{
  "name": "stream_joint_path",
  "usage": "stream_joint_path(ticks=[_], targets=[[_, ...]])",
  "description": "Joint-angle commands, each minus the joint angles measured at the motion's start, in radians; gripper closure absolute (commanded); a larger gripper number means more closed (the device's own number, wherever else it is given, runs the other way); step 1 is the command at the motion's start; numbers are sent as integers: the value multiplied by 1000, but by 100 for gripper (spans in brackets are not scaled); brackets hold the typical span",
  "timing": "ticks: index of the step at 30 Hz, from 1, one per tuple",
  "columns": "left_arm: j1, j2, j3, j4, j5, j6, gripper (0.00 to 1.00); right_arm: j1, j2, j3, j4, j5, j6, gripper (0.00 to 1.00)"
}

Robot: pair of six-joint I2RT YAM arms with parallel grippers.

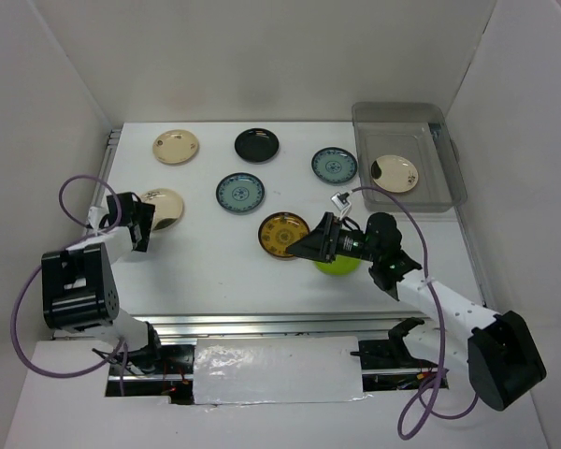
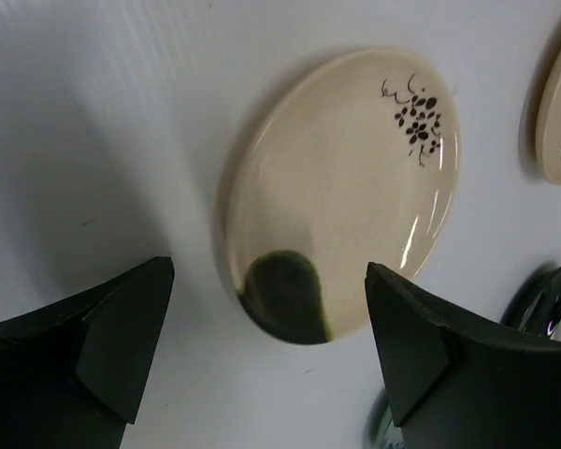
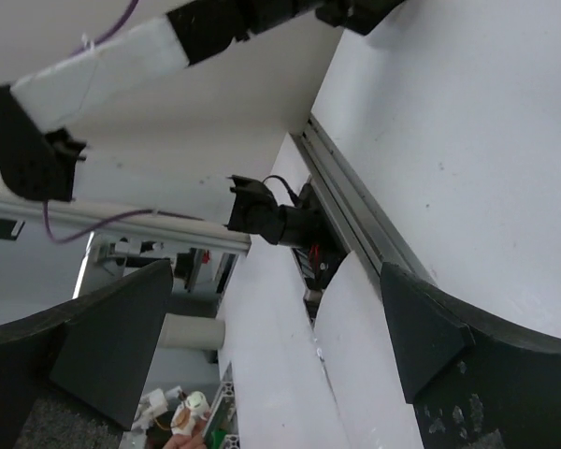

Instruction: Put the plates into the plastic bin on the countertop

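Jaws of the left gripper [image 2: 266, 313] stand wide apart and empty, hovering over the marked cream plate [image 2: 341, 192], which lies flat near the left edge of the countertop [image 1: 215, 276]. That plate looks like the one in hand. A flat saucer gives little to seize, so I would bring one finger down outside the near rim and the other into the well, then pinch the rim rather than span the disc. The right gripper [image 1: 304, 245] is likewise spread and carries nothing, high over the middle of the table beside the amber plate [image 1: 282, 234] and partly covering the lime green bowl [image 1: 341, 266]. The plastic bin [image 1: 402, 114] sits at the far right corner with one blotched cream plate [image 1: 394, 173] inside. A blue-patterned plate [image 1: 239, 193], a second blue plate [image 1: 334, 166], a black plate [image 1: 256, 143] and a plain cream plate [image 1: 176, 146] lie on the countertop, and the right arm crosses the route, so carry high.
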Motion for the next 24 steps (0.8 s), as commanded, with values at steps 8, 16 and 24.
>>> stream_joint_path(ticks=[8,16,24], targets=[[-8,212,205,-301,-87,-104,63,37,-236,-59,21,77,-1,0],[4,139,261,-426,-67,-92,100,22,-285,19,-163,149,-102,0],[-314,-308,216,-477,-74,160,100,171,59,403,-526,550,-328,0]])
